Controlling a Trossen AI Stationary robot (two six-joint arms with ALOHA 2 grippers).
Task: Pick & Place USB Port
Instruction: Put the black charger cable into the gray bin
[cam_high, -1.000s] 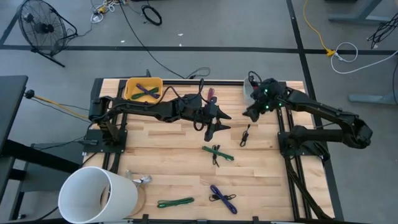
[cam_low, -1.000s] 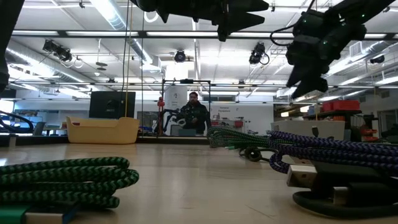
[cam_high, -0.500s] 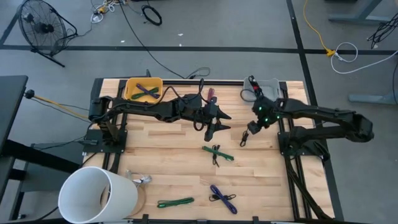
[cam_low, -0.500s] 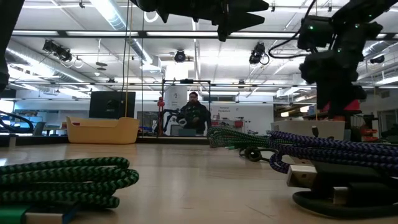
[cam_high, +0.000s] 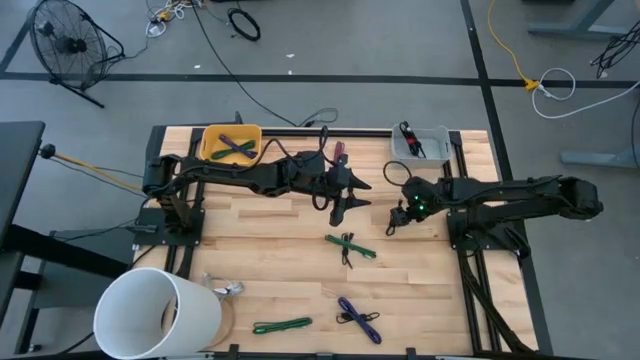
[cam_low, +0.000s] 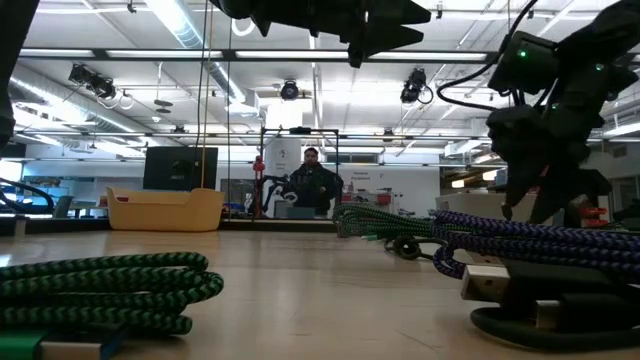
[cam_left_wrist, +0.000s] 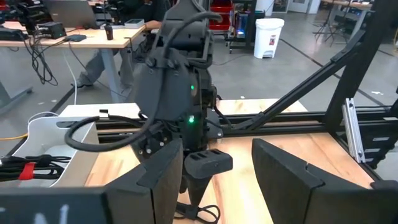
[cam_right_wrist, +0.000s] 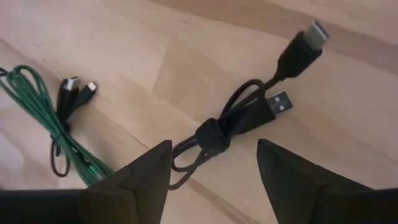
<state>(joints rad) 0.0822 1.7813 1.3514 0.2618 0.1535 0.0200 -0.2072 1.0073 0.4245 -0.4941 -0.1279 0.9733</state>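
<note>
High view: the right claw (cam_high: 400, 214) hangs low over the black USB cable (cam_high: 394, 218), which lies on the wooden surface (cam_high: 280, 255) near its right edge. Right wrist view shows the two fingers (cam_right_wrist: 140, 177) spread wide on either side of the bundled cable (cam_right_wrist: 236, 124), gripping nothing; the cable is tied at its middle and its plugs fan out on the wood. A green cable (cam_right_wrist: 43, 121) lies just beside it. The left claw (cam_high: 340, 205) hovers near the middle of the surface, fingers apart and empty. A grey tray (cam_high: 420, 143) sits at the far right corner, a yellow bin (cam_high: 231, 142) at the far left.
</note>
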